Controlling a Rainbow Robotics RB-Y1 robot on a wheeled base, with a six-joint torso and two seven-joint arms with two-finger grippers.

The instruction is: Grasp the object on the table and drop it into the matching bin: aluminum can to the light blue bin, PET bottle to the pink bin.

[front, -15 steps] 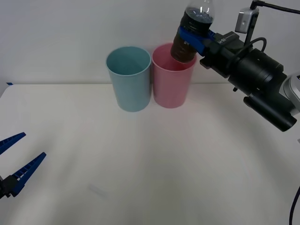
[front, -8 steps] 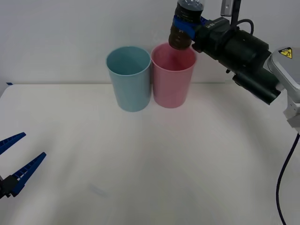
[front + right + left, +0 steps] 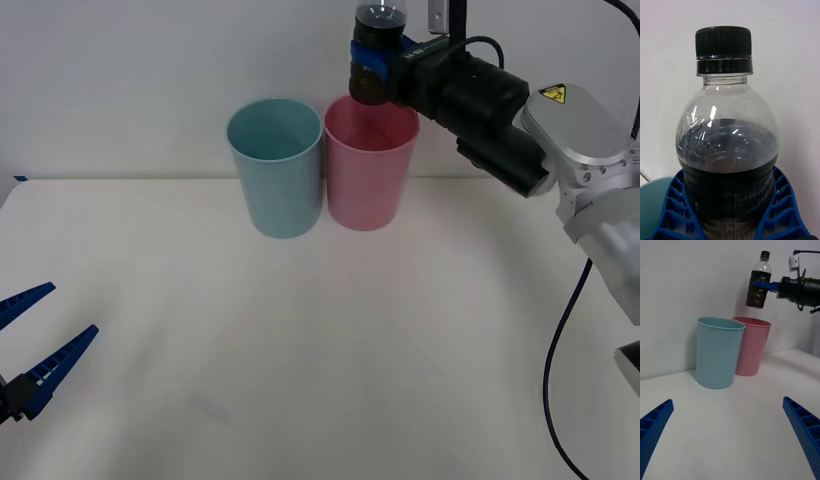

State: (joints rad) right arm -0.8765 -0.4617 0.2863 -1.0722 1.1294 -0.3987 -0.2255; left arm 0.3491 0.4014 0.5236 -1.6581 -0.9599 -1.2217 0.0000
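With my right gripper (image 3: 372,58) clamped on the PET bottle (image 3: 377,52) above the pink bin (image 3: 370,170), I would centre it over the mouth before releasing, while my left gripper (image 3: 30,345) waits spread apart at the table's (image 3: 330,330) near left.

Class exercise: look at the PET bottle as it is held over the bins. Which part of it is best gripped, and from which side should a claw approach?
Grip the labelled middle band of the PET bottle, coming in from the side, as the right claw does now. The bottle stands upright above the pink bin; its straight round body gives two flat-on contact faces, while the domed shoulder and small cap would likely slip.
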